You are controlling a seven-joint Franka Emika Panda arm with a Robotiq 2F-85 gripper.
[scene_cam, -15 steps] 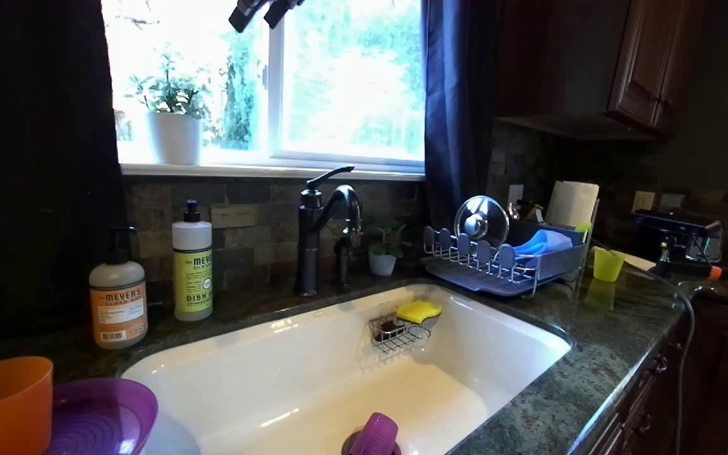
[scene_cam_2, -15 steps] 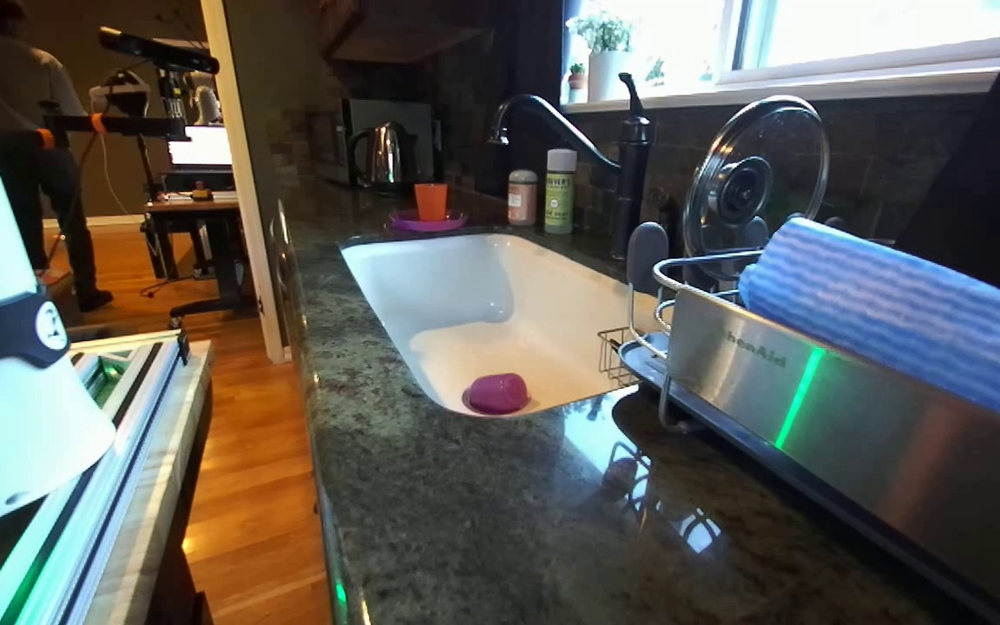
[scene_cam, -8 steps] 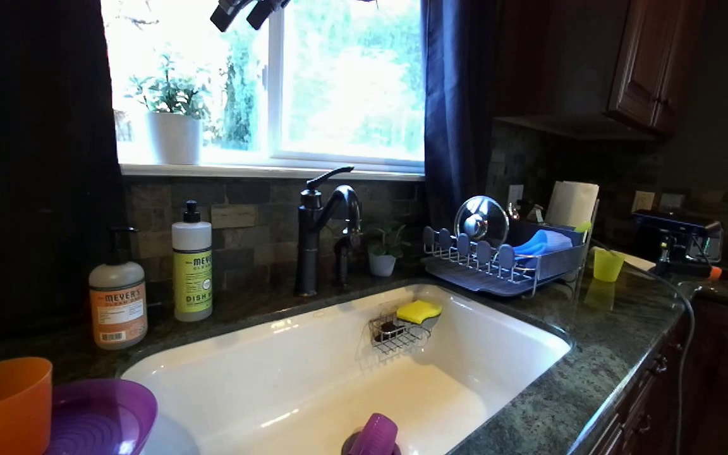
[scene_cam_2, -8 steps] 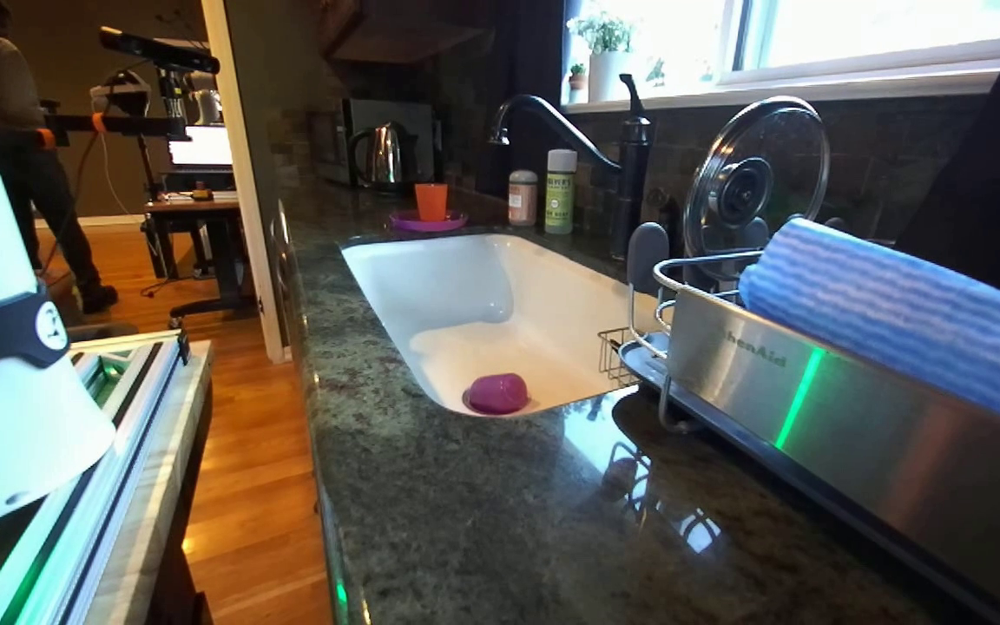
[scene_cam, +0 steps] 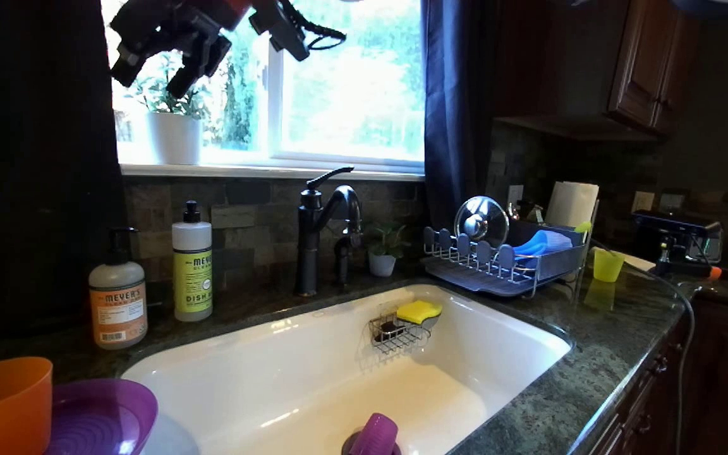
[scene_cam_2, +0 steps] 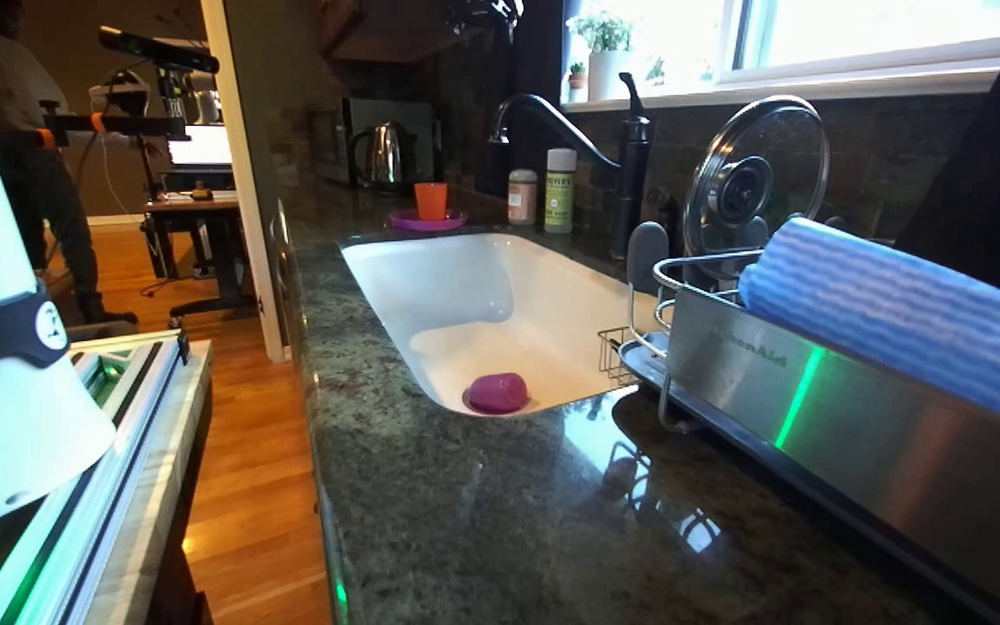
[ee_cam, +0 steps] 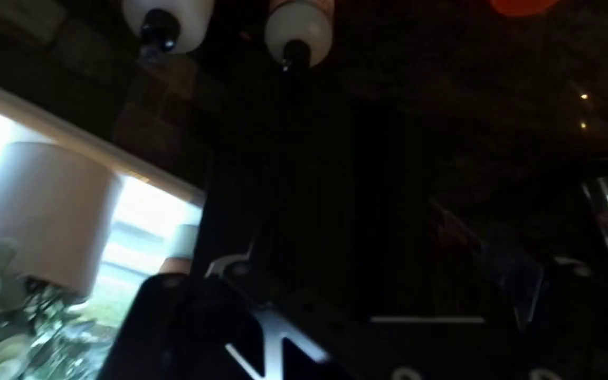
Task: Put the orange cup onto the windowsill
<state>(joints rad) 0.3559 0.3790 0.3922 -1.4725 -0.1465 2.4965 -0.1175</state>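
Seemingly, the reach for the orange cup (scene_cam_2: 431,201) is being set up: the gripper (scene_cam: 153,80) is being held high, its 2 fingers spread, nothing gripped. The cup is being seen upright at the purple dish (scene_cam: 103,411) (in it or beside, cannot be told); next, a descent onto it is being called for, the windowsill (scene_cam: 244,171) coming later.
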